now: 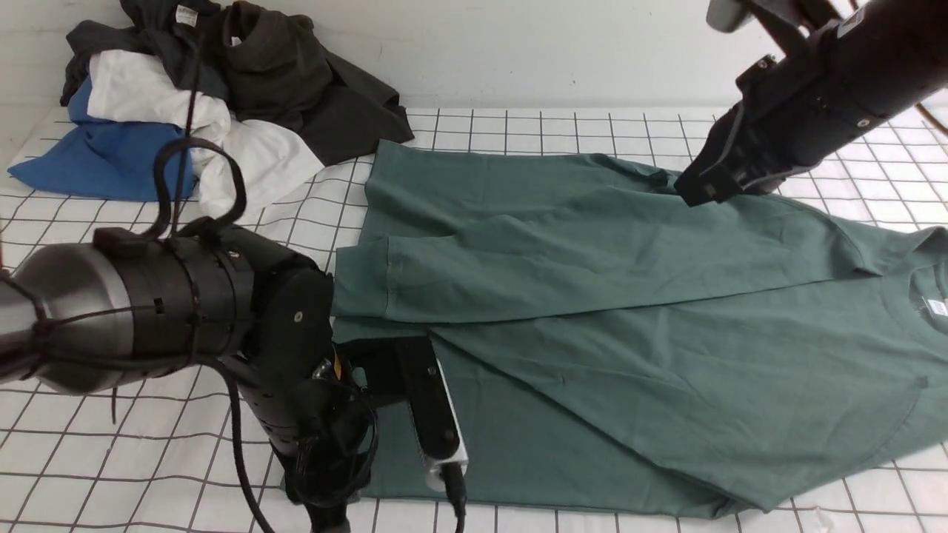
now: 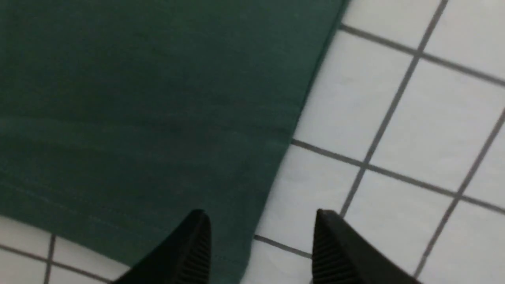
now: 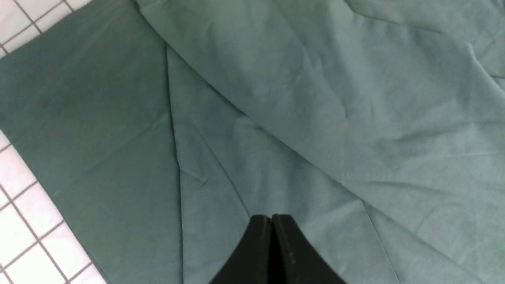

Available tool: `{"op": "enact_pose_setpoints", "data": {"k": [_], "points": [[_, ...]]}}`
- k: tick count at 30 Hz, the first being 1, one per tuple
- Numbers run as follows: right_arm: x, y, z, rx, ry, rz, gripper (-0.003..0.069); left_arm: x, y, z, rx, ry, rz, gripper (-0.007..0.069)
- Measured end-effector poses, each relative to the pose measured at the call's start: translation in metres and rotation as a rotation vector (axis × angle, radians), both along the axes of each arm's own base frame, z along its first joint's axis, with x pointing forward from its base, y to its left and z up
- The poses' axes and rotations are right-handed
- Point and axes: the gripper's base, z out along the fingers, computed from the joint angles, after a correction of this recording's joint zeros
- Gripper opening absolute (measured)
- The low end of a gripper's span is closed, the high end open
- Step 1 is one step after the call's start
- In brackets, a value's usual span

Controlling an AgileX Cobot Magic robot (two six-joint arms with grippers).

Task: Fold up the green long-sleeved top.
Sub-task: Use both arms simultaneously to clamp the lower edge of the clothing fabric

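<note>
Garment position: the green long-sleeved top (image 1: 629,296) lies spread on your gridded worktop (image 1: 111,459), with the neck (image 1: 918,296) toward the robot's right and the hem toward its left. One sleeve (image 1: 555,259) is folded across the body, and its cuff ends at the left hem edge. A diagonal fold edge runs across the near half.

Left hand (image 2: 260,236): low at the near left hem corner. In its wrist view you can see the fingers (image 2: 189,248) spread, one over the cloth's corner and the other over bare grid, gripping nothing.

Right hand (image 3: 271,221): raised over the far side of the top, toward the shoulder. Its jaws are pressed together, pinching no cloth that you can see. The fabric below lies flat with soft creases.

Pile of other clothes (image 1: 185,111): blue, white and dark, at the far left of the worktop, close beside the top's far left corner.
</note>
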Motion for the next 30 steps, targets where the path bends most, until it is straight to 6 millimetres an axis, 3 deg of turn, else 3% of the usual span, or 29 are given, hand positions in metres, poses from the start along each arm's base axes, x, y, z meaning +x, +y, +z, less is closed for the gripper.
{"op": "enact_pose_setpoints", "data": {"k": [5,11,12,14,18,21,24,28,30], "points": [[-0.006,-0.002,0.009,-0.008,-0.033,0.006,-0.0011,0.009,0.003,-0.028,0.101,0.022,-0.052,0.0367],[-0.027,-0.008,0.039,0.000,-0.130,0.026,-0.0011,0.015,0.009,-0.027,0.161,-0.036,0.062,0.0168],[-0.035,-0.011,0.049,-0.006,-0.163,0.025,-0.0011,0.015,0.012,-0.021,0.170,-0.067,0.104,0.0090],[-0.052,-0.017,0.062,-0.036,-0.217,0.038,-0.0011,0.014,0.015,-0.005,0.153,-0.120,0.181,0.0020],[-0.075,-0.027,0.063,-0.091,-0.249,0.064,-0.0011,0.008,0.021,0.025,0.113,-0.200,0.228,0.0003],[-0.095,-0.034,0.033,-0.145,-0.165,0.078,-0.0010,0.001,0.027,0.051,0.064,-0.271,0.242,0.0002],[-0.106,-0.039,-0.023,-0.211,0.007,0.095,0.0008,-0.003,0.030,0.066,0.020,-0.321,0.250,0.0002],[-0.119,-0.049,-0.091,-0.321,0.138,0.113,0.0101,-0.001,0.035,0.069,-0.014,-0.325,0.290,0.0002],[-0.124,-0.056,-0.112,-0.389,0.144,0.131,0.0150,-0.001,0.037,0.069,-0.019,-0.314,0.309,0.0002]]}}
